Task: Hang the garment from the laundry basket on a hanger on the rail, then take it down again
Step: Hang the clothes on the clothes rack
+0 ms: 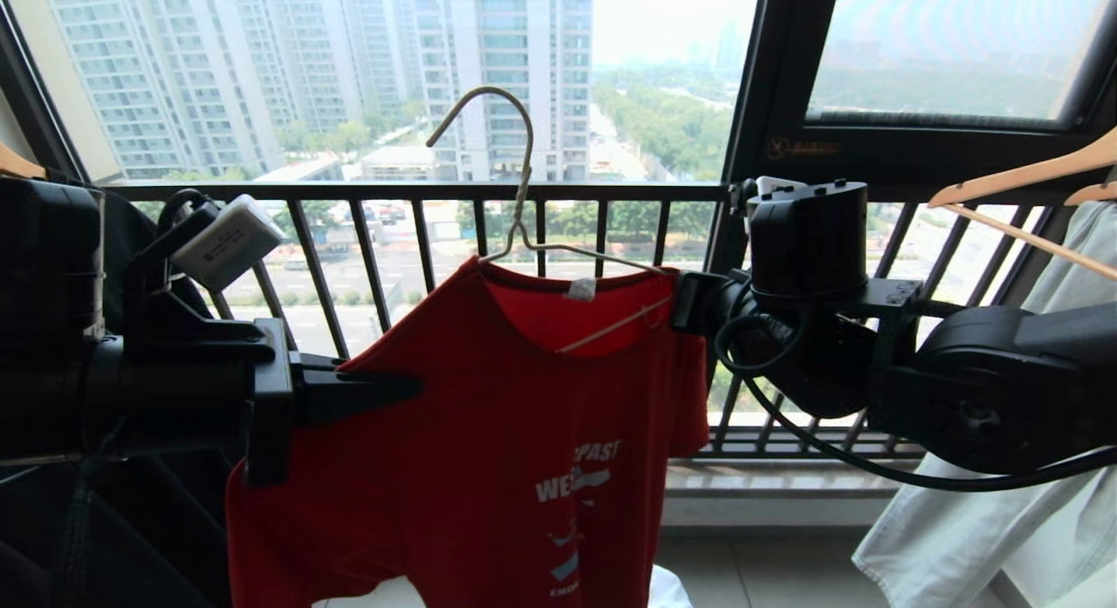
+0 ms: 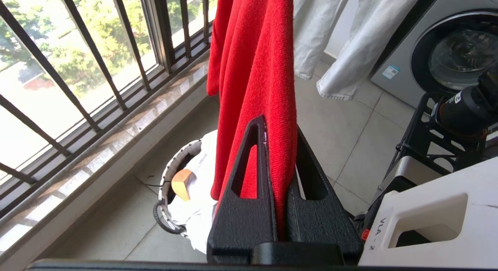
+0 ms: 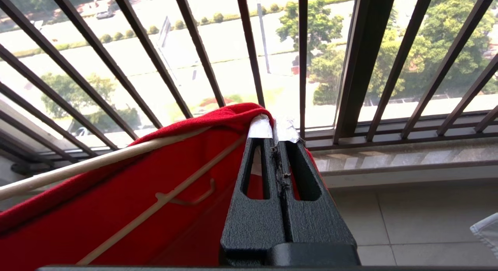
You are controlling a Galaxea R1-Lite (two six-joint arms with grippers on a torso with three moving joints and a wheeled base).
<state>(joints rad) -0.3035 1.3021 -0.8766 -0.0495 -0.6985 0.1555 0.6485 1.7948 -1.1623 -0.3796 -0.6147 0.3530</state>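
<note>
Now 2 grippers, left (image 2: 278,131) & right (image 3: 274,133), 1 red tee (image 1: 489,433), 1 hanger (image 1: 524,215)

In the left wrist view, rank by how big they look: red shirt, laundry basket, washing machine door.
1. Red shirt, nearest the camera, so inflated.
2. Washing machine door, cut off at the frame edge.
3. Laundry basket, partly hidden.

Left gripper (image 2: 281,146) clamped on red garment (image 2: 256,69), cloth hanging between black fingers (image 2: 249,193). Laundry basket (image 2: 165,185) on floor below garment, holding white cloth. Washing machine (image 2: 447,49) well apart from basket.
</note>
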